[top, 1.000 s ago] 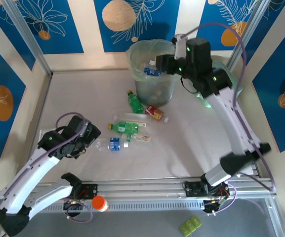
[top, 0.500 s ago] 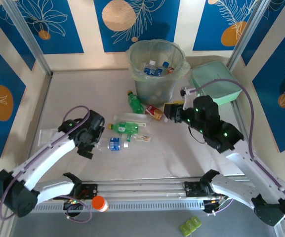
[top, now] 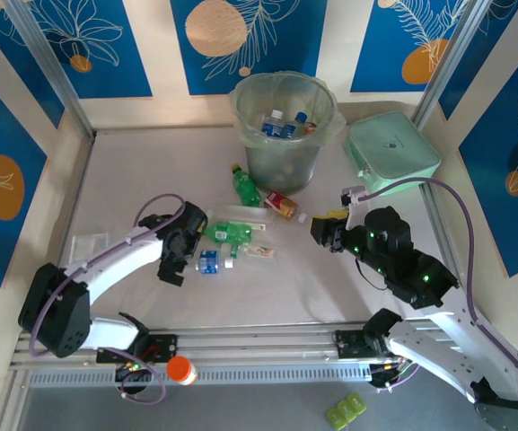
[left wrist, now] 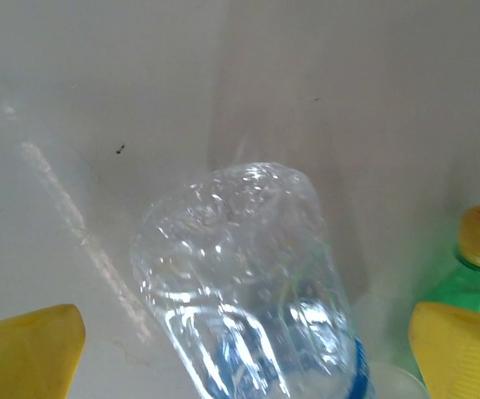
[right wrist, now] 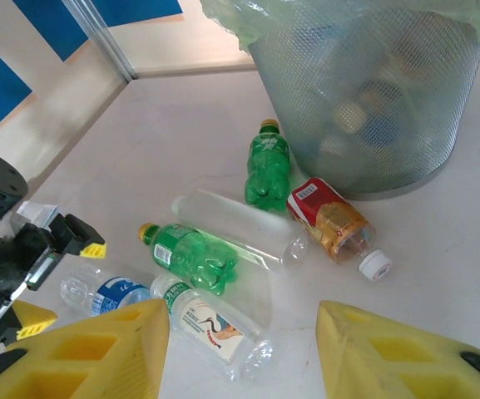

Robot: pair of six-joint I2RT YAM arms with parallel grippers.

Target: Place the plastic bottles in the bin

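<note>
Leftmost, left gripper (left wrist: 241,332) spread wide astride a crumpled clear bottle (left wrist: 248,274), its blue-labelled end cut off at the frame edge. Lobed green bottle (right wrist: 194,253) and red-labelled bottle (right wrist: 331,218) lie loose on the pale table (right wrist: 472,274). Bin (right wrist: 373,91) mesh-textured and translucent, contents blurred through its wall. Right gripper (right wrist: 244,349) parted, holding nothing.

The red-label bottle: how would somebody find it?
Find the tall round bin at the back of the table. The red-labelled bottle lies on its side just in front of it. Only it has a red label; the green bottle beside it doesn't.
</note>
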